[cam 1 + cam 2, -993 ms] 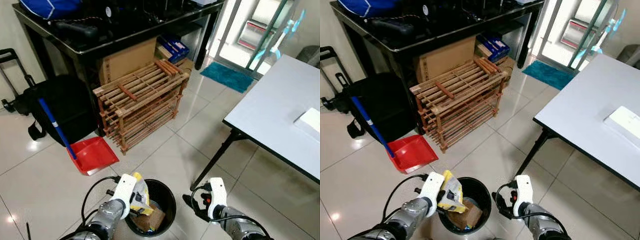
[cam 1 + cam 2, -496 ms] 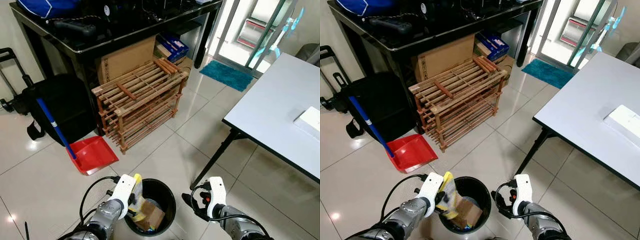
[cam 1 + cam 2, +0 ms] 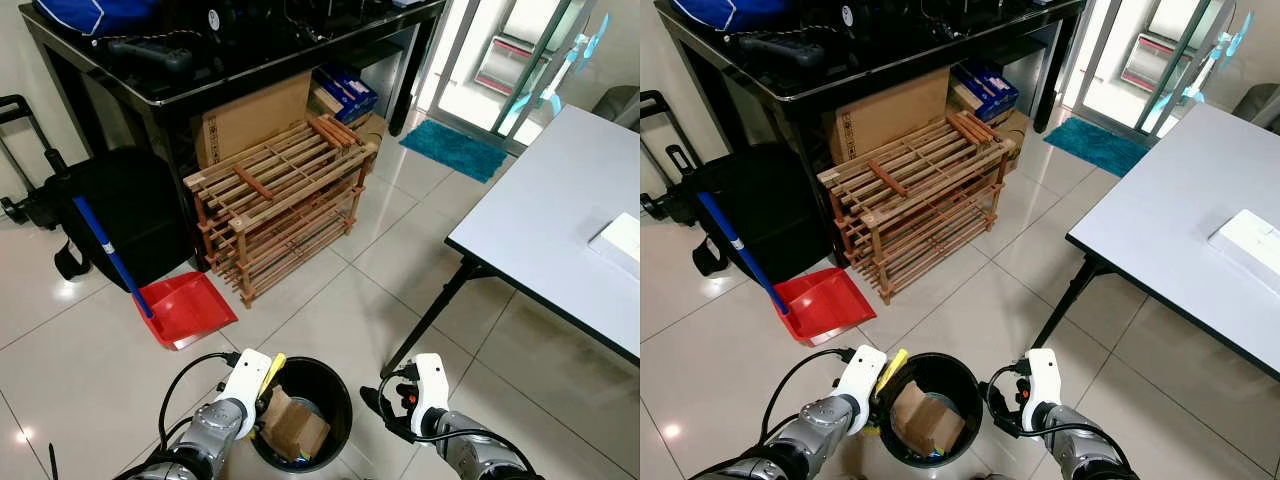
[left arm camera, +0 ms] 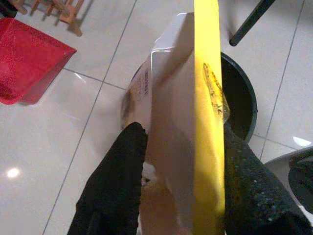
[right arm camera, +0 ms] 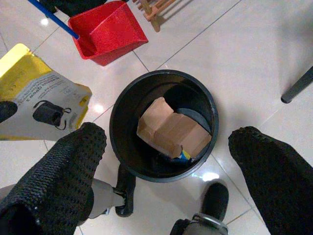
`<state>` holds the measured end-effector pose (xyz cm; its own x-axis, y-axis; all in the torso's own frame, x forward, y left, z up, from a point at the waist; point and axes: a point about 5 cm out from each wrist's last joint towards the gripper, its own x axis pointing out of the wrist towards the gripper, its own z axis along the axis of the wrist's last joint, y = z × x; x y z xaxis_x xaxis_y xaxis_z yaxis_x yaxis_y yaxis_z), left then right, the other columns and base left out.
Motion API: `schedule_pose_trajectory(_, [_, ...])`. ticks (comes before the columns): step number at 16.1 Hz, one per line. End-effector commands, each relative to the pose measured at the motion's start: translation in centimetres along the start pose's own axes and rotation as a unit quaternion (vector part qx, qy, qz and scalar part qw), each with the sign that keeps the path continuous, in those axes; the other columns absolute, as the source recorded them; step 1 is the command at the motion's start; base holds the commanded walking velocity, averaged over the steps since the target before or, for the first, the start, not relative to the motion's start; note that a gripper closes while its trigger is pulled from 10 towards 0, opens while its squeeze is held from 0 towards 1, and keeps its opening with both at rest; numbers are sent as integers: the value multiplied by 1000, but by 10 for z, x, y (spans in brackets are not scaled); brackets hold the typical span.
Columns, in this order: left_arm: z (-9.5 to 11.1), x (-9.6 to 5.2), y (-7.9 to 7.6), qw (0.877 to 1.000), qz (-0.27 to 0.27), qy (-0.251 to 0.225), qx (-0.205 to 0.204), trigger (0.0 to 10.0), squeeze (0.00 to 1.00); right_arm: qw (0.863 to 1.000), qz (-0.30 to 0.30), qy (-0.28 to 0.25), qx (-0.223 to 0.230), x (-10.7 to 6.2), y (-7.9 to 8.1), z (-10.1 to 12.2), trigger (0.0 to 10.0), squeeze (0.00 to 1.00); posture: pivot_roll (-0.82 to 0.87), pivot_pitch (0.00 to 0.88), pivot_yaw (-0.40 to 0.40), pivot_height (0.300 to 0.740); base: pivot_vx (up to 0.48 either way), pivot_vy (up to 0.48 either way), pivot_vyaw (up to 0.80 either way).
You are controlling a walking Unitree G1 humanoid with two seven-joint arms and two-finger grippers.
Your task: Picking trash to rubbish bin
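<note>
Your left gripper has its jaws clamped on one yellow-and-white packet, held just beside the rim of the one black rubbish bin on the floor. One cardboard piece lies inside the bin. Your right gripper, jaws wide, hovers near the bin. One red dustpan sits nearby.

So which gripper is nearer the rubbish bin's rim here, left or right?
Left. The left gripper holds the yellow-and-white packet right at the black rubbish bin rim; the right gripper, open, hangs apart on the bin's other side.
</note>
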<state>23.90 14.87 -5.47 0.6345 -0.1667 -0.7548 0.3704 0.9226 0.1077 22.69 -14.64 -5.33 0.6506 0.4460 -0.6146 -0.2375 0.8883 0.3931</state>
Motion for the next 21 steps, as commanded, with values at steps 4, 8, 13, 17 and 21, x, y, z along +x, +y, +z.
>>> schedule_pose_trajectory(4, [-3, 0, -2, 1000, 4, 8, 5, 10000, 0, 1000, -4, -8, 1, -1, -2, 2, 10000, 0, -36, 103, -92, 740, 0, 0, 0])
schedule_pose_trajectory(8, [-5, 0, -2, 1000, -2, 16, 19, 10000, 0, 1000, -5, -8, 2, -2, -2, 1, 10000, 0, -41, 108, -87, 740, 0, 0, 0])
schedule_pose_trajectory(13, [-5, 0, -3, 999, -11, 19, 43, 10000, 1000, 1000, -5, -5, 2, -2, -2, -1, 10000, 0, -39, 109, -86, 740, 0, 0, 0])
schedule_pose_trajectory(17, [-2, 0, -2, 1000, -2, 12, -3, 10000, 1000, 1000, -5, -6, 3, -1, -1, -2, 10000, 0, -40, 108, -84, 740, 0, 0, 0])
schedule_pose_trajectory(21, [1, 0, 2, 999, 6, 2, -42, 10000, 1000, 1000, -6, -6, 1, -1, -1, -2, 10000, 0, -41, 108, -83, 740, 0, 0, 0])
